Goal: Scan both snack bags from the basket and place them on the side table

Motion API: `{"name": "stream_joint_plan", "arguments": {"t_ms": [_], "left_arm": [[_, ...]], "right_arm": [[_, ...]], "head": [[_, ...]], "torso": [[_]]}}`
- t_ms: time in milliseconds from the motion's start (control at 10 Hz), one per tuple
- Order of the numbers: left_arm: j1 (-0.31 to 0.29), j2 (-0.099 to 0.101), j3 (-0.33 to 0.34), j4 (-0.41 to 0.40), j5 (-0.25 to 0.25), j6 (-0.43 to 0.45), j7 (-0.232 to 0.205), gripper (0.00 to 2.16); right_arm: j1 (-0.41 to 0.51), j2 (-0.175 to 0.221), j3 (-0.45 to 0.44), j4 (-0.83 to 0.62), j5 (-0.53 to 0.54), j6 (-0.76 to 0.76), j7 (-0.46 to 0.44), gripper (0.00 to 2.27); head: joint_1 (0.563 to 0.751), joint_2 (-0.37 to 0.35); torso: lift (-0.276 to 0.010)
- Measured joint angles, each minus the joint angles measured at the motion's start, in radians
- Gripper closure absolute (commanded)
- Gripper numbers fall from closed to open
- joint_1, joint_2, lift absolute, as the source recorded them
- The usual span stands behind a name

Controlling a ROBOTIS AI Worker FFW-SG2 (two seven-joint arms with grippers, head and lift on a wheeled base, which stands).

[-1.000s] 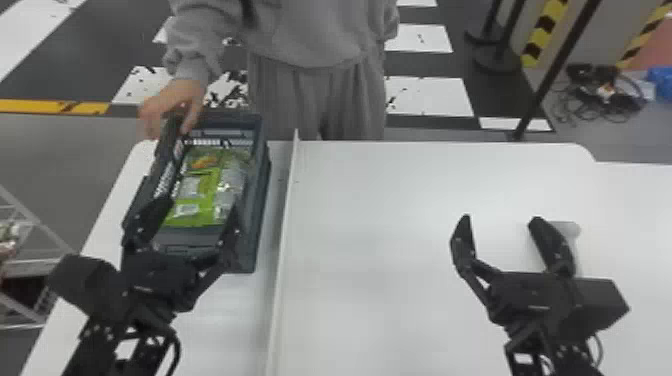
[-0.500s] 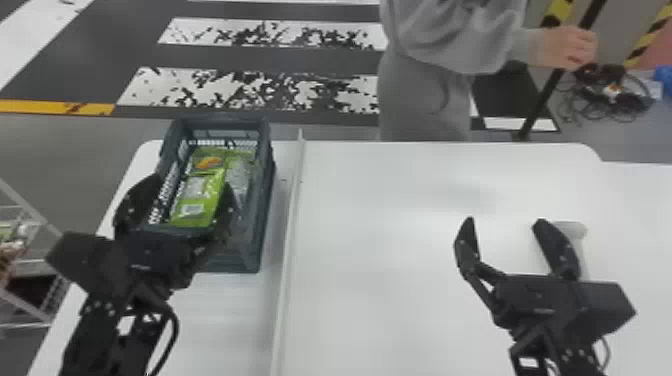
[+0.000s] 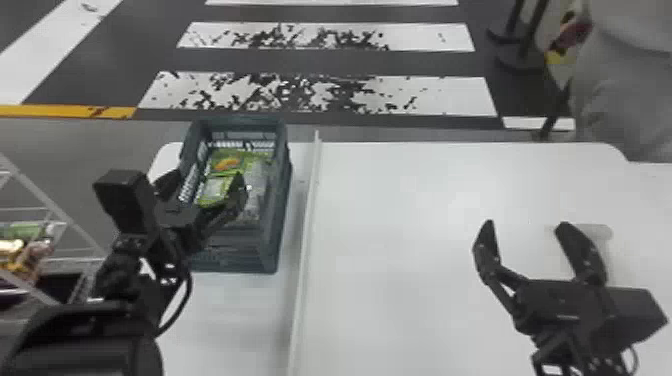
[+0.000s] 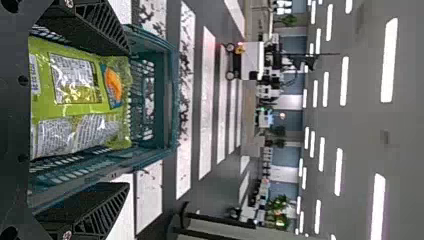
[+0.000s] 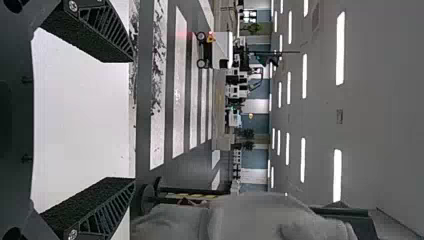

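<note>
Two snack bags, a green one (image 3: 231, 159) beside a paler one, lie in the dark teal basket (image 3: 280, 210) on the table's left part. My left gripper (image 3: 205, 184) is open over the basket's near part, with nothing held. In the left wrist view, the bags (image 4: 75, 80) (image 4: 82, 132) lie side by side in the basket (image 4: 167, 95), beyond the open left gripper (image 4: 128, 119). On the right, my right gripper (image 3: 525, 224) stands open above the white table (image 3: 400, 300); the right wrist view has bare tabletop between the fingers of this gripper (image 5: 134, 119).
A raised white strip (image 3: 307, 225) runs along the table just right of the basket. A pale object (image 3: 602, 235) lies behind my right gripper's outer finger. At the far left stands a white wire rack (image 3: 55, 210) with packaged goods. A person stands past the table's far right corner.
The person has let go of the basket and walked to the right. My left gripper has turned and shifted rightward over the basket. The right arm has hardly moved.
</note>
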Motion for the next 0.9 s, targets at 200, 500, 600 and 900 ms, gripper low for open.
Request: {"name": "stream_joint_plan", "arguments": {"t_ms": [200,500,600,900], "left_arm": [[-0.108,0.0,0.017,0.039,-0.023,0.203,-0.015,0.06],[-0.277,0.0,0.011,0.137,-0.093,0.429,-0.041,0.07],[-0.324,0.0,0.004,0.178,-0.116,0.473,-0.046,0.08],[-0.435,0.008,-0.029,0.316,-0.153,0.587,-0.058,0.23]], "right_arm": [[-0.002,0.0,-0.001,0.001,0.005,0.016,0.0,0.08],[-0.006,0.0,-0.008,0.009,0.005,0.027,0.0,0.08],[-0.009,0.0,-0.01,0.014,0.004,0.028,0.0,0.08],[-0.015,0.0,-0.013,0.024,0.004,0.028,0.0,0.08]], "head": [[0.695,0.072],[0.695,0.068],[0.695,0.066],[0.695,0.048]], "torso": [[-0.075],[-0.075],[-0.075],[-0.075]]}}
